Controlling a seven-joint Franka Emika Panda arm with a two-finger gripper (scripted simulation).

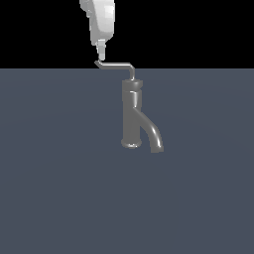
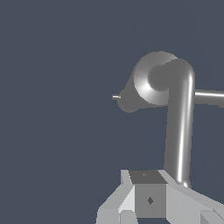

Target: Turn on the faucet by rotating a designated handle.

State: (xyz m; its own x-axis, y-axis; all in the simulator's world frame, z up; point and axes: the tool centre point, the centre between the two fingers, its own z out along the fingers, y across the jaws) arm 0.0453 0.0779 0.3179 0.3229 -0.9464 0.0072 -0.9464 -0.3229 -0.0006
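The grey metallic faucet stands upright on the dark floor, its thick spout curving down toward the exterior view's right. From the cap, the thin handle runs toward the exterior view's left and ends in an upturned tip. My gripper hangs straight above that tip, fingers together, almost touching it. In the wrist view the faucet is seen from above, and the handle reaches down to beside my gripper. Nothing is held between the fingers.
The flat blue-grey floor spreads all around the faucet's flared base. The spout leaves the faucet's side and runs off the wrist view's edge.
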